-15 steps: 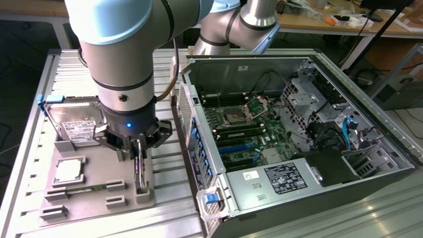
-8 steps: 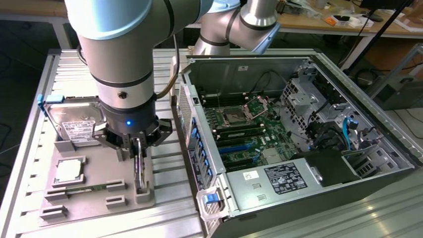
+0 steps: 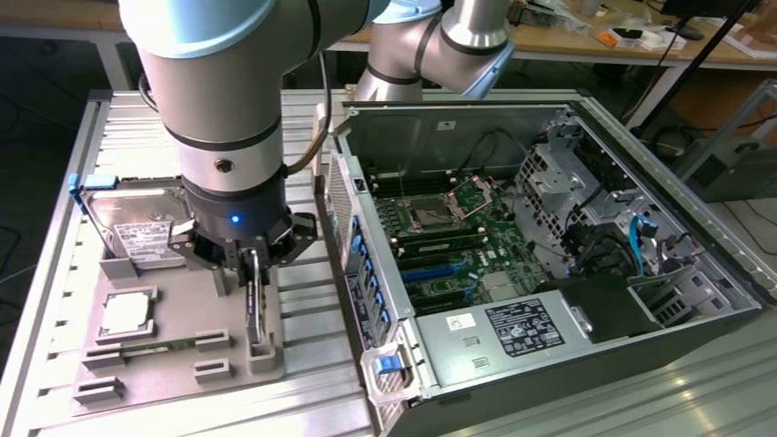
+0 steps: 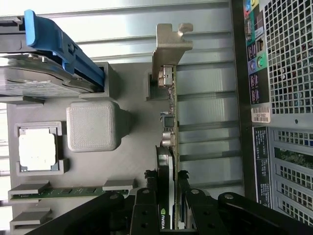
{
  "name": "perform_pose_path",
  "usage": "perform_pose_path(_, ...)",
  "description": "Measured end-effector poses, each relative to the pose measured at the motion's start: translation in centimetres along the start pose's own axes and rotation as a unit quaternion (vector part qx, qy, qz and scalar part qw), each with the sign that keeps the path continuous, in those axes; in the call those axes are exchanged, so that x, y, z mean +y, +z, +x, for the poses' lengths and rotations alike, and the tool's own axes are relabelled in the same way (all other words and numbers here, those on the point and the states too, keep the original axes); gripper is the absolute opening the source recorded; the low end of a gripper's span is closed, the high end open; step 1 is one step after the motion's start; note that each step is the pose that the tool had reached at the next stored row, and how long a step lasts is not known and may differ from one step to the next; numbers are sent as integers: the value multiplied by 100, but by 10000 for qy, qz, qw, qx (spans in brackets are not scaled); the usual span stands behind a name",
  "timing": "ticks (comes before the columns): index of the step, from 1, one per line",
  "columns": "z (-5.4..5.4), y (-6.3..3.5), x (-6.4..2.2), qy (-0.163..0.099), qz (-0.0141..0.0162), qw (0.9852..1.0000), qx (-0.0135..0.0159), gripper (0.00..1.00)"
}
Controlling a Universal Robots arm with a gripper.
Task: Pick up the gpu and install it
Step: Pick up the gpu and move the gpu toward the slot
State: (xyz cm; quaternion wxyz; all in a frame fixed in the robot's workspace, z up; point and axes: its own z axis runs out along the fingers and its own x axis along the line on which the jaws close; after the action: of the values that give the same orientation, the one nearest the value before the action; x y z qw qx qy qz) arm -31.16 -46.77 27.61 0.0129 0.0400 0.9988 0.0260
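Green gpu (image 4: pixel 169 122) stands on edge in a grey holder (image 4: pixel 132 161), so my gripper (image 4: pixel 167 196) clamps its two flat faces from above.

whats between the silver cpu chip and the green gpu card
A grey rounded plastic block sits between the silver cpu chip and green gpu card, in the wrist view.

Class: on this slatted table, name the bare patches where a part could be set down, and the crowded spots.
Free: table slats in front of the grey tray; slats behind the hard drive. Crowded: the grey tray around the gpu, gripped by the gripper.
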Motion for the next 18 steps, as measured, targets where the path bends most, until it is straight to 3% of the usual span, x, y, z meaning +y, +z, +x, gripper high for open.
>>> perform_pose_path(10,-2,-79,4,0,1,10000,0,27)
perform_pose_path(18,-10,-406,21,0,0,10000,0,27)
